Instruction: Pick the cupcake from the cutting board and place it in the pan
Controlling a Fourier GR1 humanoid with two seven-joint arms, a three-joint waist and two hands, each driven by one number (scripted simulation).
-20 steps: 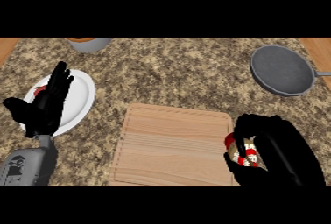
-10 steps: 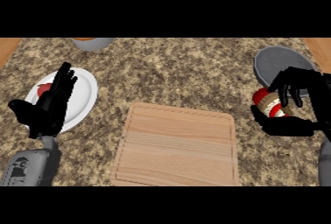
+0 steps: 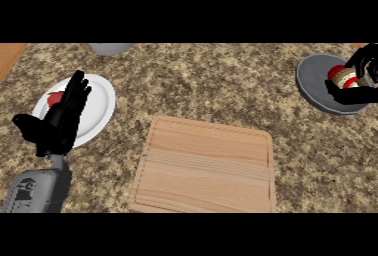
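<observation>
Since half a second ago, the right hand (image 3: 362, 75) has moved up and right, and it now holds the cupcake (image 3: 342, 76) over the pan (image 3: 314, 85), fingers and thumb curled round it. The board (image 3: 207, 167) lies bare. The left hand (image 3: 63, 117) rests open over the plate (image 3: 100, 107), fingers straight.

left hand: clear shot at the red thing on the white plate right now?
Probably yes. The left hand hangs open over the white plate, and the red item shows beside its fingers with nothing else around it. The hand itself hides part of it.
</observation>
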